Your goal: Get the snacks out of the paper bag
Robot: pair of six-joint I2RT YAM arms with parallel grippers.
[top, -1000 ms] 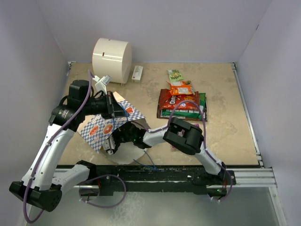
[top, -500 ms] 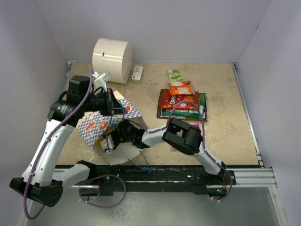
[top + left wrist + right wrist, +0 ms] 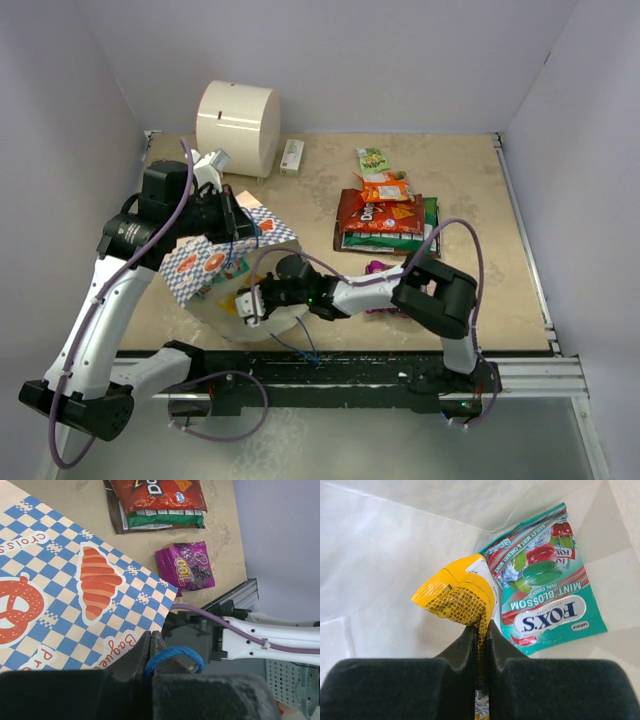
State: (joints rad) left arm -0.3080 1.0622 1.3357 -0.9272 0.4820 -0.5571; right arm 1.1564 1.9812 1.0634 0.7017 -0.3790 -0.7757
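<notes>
While the left gripper [image 3: 151, 641] clamps the blue cord handle [image 3: 176, 653] of the checkered paper bag [image 3: 65, 595], the right gripper [image 3: 481, 629], inside it, pinches a crumpled yellow packet [image 3: 457, 597] just beside a glossy teal mint packet [image 3: 545, 602] lying on the cream lining [image 3: 390, 555]

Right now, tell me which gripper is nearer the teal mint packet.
Right. The right gripper is inside the paper bag, pinching a yellow packet beside the teal packet; the left gripper grips the bag's blue handle outside.
</notes>
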